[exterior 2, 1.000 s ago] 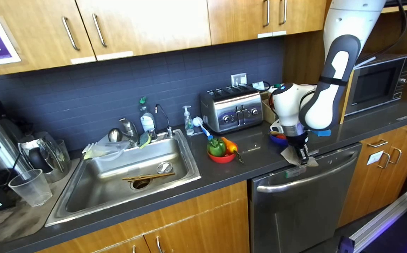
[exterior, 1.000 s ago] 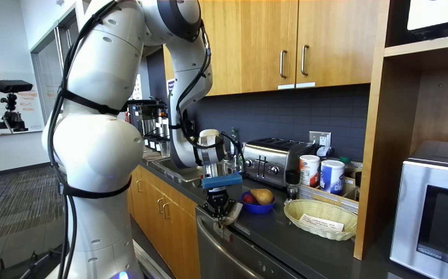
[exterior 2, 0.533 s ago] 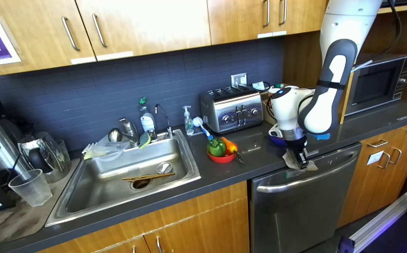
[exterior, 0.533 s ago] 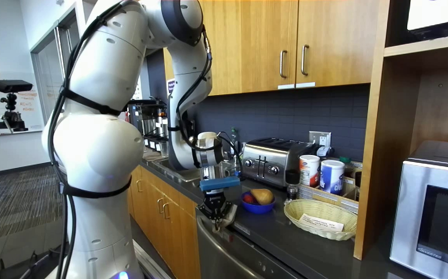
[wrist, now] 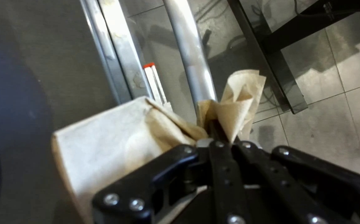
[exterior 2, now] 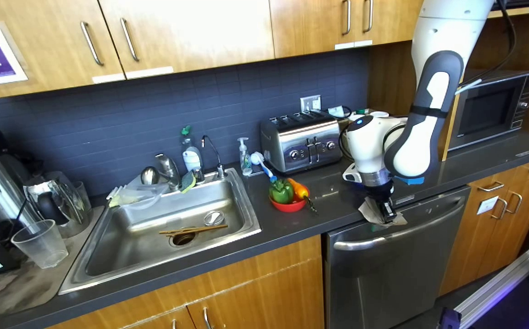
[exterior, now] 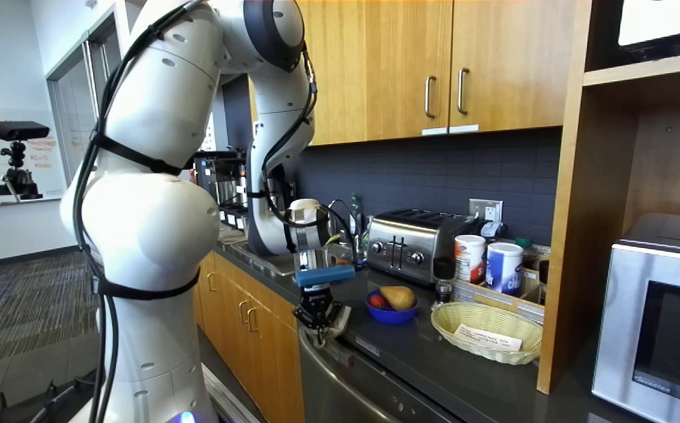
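Observation:
My gripper (exterior: 318, 339) points down at the front edge of the dark counter, above the dishwasher (exterior 2: 392, 274). It also shows in an exterior view (exterior 2: 390, 215) and in the wrist view (wrist: 218, 140). It is shut on a crumpled, folded brown paper towel (wrist: 105, 146). A wide flat part of the towel spreads to one side of the fingers, and a small tuft (wrist: 239, 102) sticks out past the fingertips. The towel shows in both exterior views (exterior: 340, 322) (exterior 2: 369, 212), at the counter edge. Whether it touches the counter is unclear.
A blue bowl (exterior: 391, 317) with a pear and a red fruit stands near the gripper. A red bowl (exterior 2: 288, 207) holds peppers. A wicker basket (exterior: 495, 354), a toaster (exterior: 401, 244) and the sink (exterior 2: 246, 205) are along the counter. The dishwasher handle (exterior 2: 387, 241) juts out.
My gripper and the towel have moved left in both exterior views, along the counter's front edge towards the sink side, and slightly lower. The gripper stays shut on the towel.

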Controlling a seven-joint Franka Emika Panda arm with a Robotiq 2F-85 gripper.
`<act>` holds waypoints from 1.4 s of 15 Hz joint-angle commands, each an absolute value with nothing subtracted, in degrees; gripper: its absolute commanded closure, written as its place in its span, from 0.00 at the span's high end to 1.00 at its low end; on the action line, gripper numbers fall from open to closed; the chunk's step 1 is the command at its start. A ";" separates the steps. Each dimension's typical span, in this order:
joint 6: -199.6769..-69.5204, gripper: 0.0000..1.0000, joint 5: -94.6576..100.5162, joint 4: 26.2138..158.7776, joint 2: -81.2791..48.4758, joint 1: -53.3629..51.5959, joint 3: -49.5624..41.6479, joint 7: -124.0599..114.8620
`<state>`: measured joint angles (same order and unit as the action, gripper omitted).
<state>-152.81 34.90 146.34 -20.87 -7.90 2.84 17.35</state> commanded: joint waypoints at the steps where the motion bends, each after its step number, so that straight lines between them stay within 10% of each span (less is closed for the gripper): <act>1: -152.53 0.00 36.37 147.23 -19.30 -9.01 3.09 16.68; 21: -155.62 0.00 35.57 149.40 -13.61 -8.63 5.58 19.25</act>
